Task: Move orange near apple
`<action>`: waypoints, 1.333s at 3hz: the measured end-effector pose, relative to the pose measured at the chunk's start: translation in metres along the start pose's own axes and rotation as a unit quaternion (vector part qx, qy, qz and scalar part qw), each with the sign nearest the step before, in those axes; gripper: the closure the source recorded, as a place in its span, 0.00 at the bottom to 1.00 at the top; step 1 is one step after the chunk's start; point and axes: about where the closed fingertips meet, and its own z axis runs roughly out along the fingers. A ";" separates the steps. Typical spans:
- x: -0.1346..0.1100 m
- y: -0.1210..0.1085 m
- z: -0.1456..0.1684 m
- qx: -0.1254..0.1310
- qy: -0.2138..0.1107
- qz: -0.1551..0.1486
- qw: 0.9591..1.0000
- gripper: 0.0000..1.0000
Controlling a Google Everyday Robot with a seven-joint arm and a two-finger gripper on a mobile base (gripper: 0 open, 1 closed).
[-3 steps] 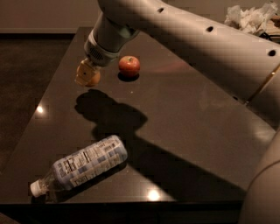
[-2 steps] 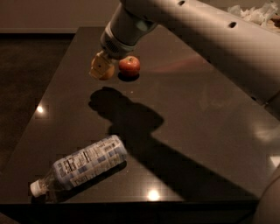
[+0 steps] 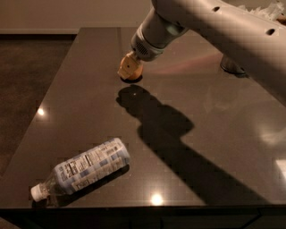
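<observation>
My gripper (image 3: pixel 128 67) hangs low over the far middle of the dark table (image 3: pixel 80 103), at the end of the grey arm that comes in from the upper right. It is shut on the orange (image 3: pixel 136 72), a matte orange round fruit that shows just under and to the right of the yellowish fingers (image 3: pixel 125 65), held several centimetres above the tabletop. The red apple is hidden: the gripper and the arm cover the spot where it lay.
A clear plastic water bottle (image 3: pixel 83 170) with a white cap lies on its side near the table's front left corner. Crumpled white material (image 3: pixel 268 10) sits at the far right. A grey object (image 3: pixel 232 67) stands behind the arm. The arm's shadow crosses the table.
The gripper has carried the orange to the right, from left of the apple to directly over the apple's place. The apple is now covered. The bottle has not moved.
</observation>
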 end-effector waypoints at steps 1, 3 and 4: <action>0.022 -0.008 0.003 0.003 -0.003 0.008 1.000 1.00; 0.044 -0.016 0.021 0.004 -0.020 0.025 0.999 1.00; 0.048 -0.020 0.027 0.013 -0.024 0.030 0.999 0.82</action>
